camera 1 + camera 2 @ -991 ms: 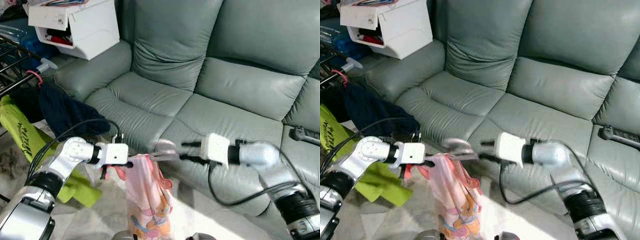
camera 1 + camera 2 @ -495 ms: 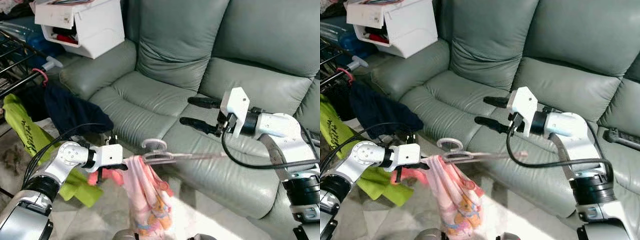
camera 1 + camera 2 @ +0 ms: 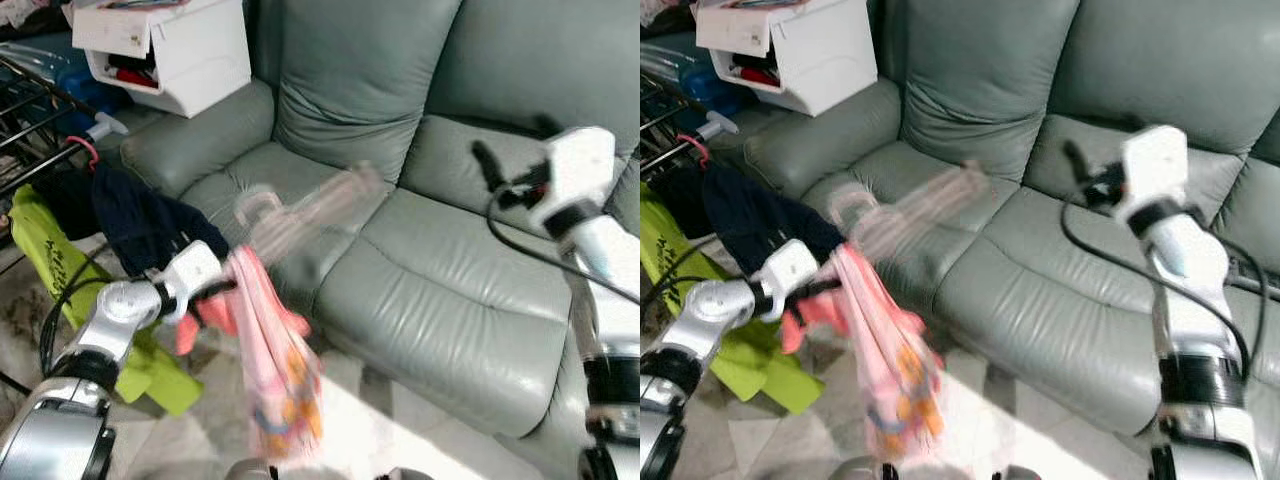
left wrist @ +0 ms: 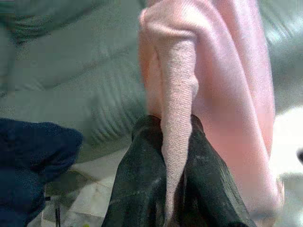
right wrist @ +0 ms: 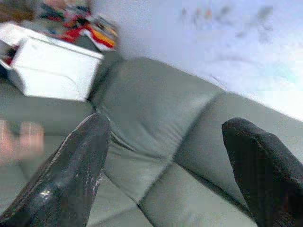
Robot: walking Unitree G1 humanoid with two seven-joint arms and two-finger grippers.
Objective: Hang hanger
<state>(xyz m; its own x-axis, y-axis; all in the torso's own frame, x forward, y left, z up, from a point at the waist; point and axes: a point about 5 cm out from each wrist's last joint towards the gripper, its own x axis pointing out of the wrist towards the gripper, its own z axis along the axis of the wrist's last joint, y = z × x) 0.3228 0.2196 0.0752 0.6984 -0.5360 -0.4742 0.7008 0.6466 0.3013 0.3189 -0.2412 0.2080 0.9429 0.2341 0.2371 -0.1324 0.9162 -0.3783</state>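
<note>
The left hand (image 4: 176, 189) was clamped on a fold of the pink garment (image 3: 268, 370), its two black fingers (image 4: 137, 184) pressed against the cloth from either side. The garment hung down from that grip over the floor in front of the sofa (image 3: 440, 260), its lower part printed with an orange figure. Above the grip the hanger (image 3: 300, 210) stood out as a pale, motion-blurred bar tilted up and away toward the sofa seat, with its hook (image 3: 255, 200) at the nearer, lower end; the blur made its exact outline hard to tell.

The right hand (image 5: 165, 165) was raised high over the sofa's right seat cushion, well apart from the hanger, its fingers (image 5: 71, 175) spread wide with nothing between them. A black cable ran from its wrist down along the arm.

To the left stood a dark drying rack (image 3: 30, 120) with a navy cloth (image 3: 130, 215) and a lime-green garment (image 3: 50, 260) draped beside it. A white box (image 3: 170, 50) sat on the sofa's armrest.
</note>
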